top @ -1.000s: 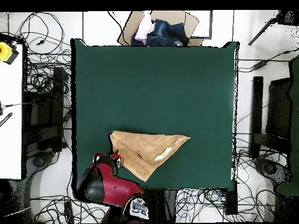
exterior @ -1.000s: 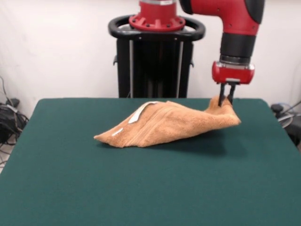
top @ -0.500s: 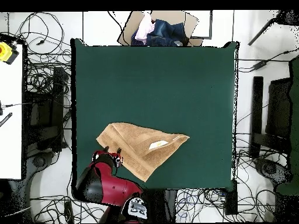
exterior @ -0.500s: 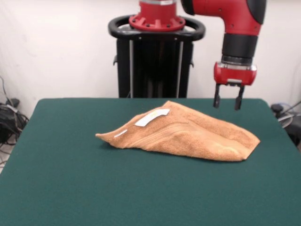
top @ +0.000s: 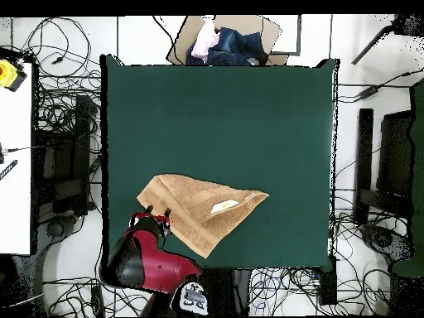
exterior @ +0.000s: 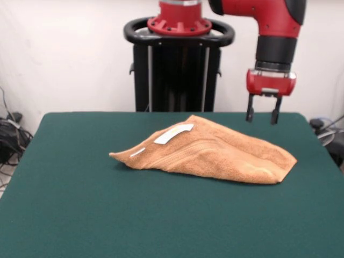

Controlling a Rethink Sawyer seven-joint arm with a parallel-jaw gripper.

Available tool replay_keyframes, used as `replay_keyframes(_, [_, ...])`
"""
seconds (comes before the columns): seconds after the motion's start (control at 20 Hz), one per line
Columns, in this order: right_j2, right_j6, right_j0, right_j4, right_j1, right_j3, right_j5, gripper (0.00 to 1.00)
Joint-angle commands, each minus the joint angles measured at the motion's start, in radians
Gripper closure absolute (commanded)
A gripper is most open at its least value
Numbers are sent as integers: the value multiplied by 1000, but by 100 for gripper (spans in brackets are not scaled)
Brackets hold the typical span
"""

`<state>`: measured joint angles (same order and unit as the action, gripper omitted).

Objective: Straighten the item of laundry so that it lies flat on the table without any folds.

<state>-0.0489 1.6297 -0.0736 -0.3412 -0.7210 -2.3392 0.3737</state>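
- The end effector (exterior: 262, 115) hangs above the worktop (exterior: 172, 215), its two dark fingers (exterior: 250, 109) spread apart and holding nothing.
- The towel (exterior: 215, 153) lies on the worktop below and beside it, not touching it, still folded over itself in a rough triangle.
- In the overhead view the towel (top: 199, 207) sits toward the worktop's (top: 224, 116) edge nearest the robot's base.
- A white label (exterior: 173, 133) shows on the towel's upper fold.
- A cardboard box of clothes (top: 224, 41) sits beyond the worktop's opposite edge.
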Motion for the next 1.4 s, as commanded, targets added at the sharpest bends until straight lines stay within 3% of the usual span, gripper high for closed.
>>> replay_keyframes(0.05, [13,243,-1,-39,-124,-37,-120,0])
replay_keyframes(0.2, [20,215,37,2,-162,-62,-146,0])
replay_keyframes(0.7, [43,143,125,96,-170,-61,-165,0])
replay_keyframes(1.4, [27,143,227,231,-81,-26,-99,0])
